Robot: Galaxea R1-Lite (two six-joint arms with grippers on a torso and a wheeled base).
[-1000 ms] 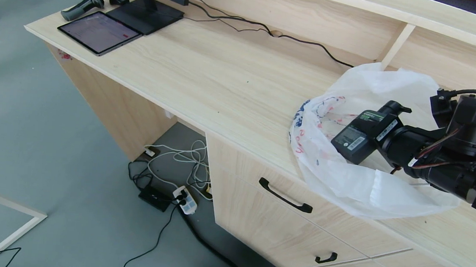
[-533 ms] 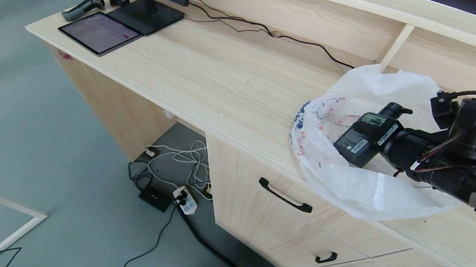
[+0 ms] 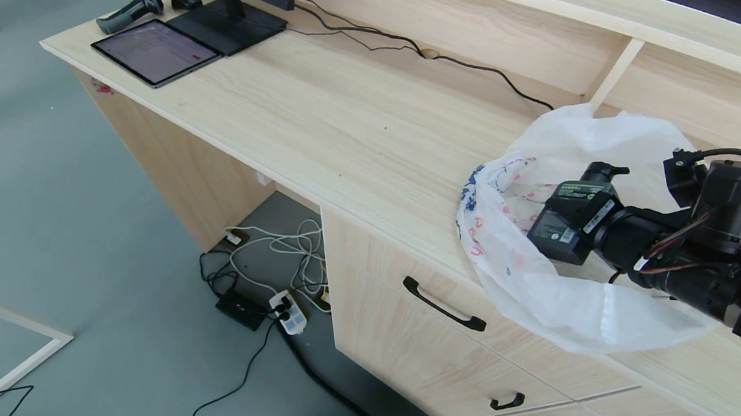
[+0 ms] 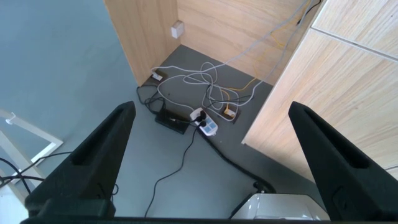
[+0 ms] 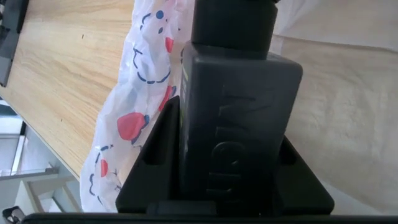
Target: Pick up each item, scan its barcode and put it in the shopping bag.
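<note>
Head view: the right gripper (image 3: 598, 219) is clamped on a black bottle (image 3: 568, 214), square-bodied with a round cap and white labels. The bottle is held tilted at the open mouth of the white shopping bag (image 3: 535, 294). Whether it touches the plastic is hard to tell. The bag slumps at the front edge of the wooden counter (image 3: 350, 127), and the arm hides much of its inside. At the counter's far end lie a barcode scanner (image 3: 131, 7) and a tablet (image 3: 156, 51).

Left wrist view: the left gripper (image 4: 211, 143) stands wide open. Its two dark fingers (image 4: 93, 162) are well apart with nothing between them, over the grey floor (image 4: 74, 74), where a power strip (image 4: 205, 122) lies among tangled cables.

Right wrist view: the bottle sits wedged between the gripper's jaws, cap pointing away, beside the bag's red-and-blue printed wall. Its body hides the fingertips.
</note>
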